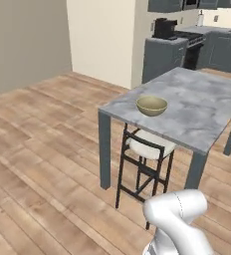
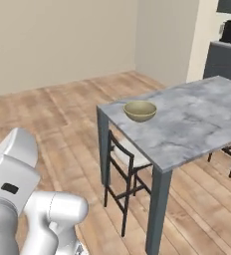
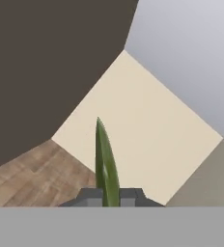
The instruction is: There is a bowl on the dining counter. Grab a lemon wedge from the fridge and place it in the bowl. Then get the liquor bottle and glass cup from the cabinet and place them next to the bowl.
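**Green wedge clamped in the hand, bowl waiting ahead**

Yellow-green, thin and blade-like, the lemon wedge (image 3: 105, 166) is seen pinched edge-on by the clenched hand (image 3: 111, 197), jutting out past the fingertips. The hand is turned up and away, facing a wall corner and ceiling. The olive-tan bowl (image 1: 152, 105) sits well apart from the hand, near the corner of the marble tabletop (image 1: 202, 107). The wedge is best carried level over the bowl, lowered inside the rim, then released.
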Robot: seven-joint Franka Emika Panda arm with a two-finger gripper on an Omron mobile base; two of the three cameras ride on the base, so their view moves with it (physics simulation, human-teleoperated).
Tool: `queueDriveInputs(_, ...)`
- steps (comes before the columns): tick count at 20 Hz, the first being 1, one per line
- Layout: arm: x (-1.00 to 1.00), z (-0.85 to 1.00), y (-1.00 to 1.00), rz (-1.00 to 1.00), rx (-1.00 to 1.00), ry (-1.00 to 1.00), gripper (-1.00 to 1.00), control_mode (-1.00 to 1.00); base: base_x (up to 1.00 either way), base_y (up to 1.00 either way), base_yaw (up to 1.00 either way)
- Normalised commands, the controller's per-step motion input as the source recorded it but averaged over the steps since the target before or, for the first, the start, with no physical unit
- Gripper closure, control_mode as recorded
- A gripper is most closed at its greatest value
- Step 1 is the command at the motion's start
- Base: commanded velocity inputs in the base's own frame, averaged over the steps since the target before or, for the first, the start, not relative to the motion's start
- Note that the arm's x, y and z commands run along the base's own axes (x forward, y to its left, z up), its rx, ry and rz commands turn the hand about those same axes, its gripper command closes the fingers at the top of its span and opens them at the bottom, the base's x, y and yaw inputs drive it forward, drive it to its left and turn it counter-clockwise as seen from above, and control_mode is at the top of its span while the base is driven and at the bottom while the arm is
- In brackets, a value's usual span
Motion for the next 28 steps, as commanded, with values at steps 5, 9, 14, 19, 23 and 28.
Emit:
queueDriveInputs(5,0.00,0.00,0.00,0.00,0.00,0.00,1.00,1.00,0.72,0.93,-0.51)
queueDriveInputs(9,0.00,0.00,0.00,0.00,0.00,0.00,1.00,1.00,0.53,0.85,-0.57)
queueDriveInputs(14,0.00,0.00,0.00,0.00,0.00,0.00,1.00,1.00,0.40,0.74,-0.64)
queueDriveInputs(19,0.00,0.00,0.00,0.00,0.00,0.00,1.00,1.00,0.48,0.62,-0.63)
queueDriveInputs(23,0.00,0.00,0.00,0.00,0.00,0.00,1.00,1.00,0.43,0.52,-0.60)
queueDriveInputs(28,0.00,0.00,0.00,0.00,0.00,0.00,1.00,1.00,0.60,0.47,-0.54)
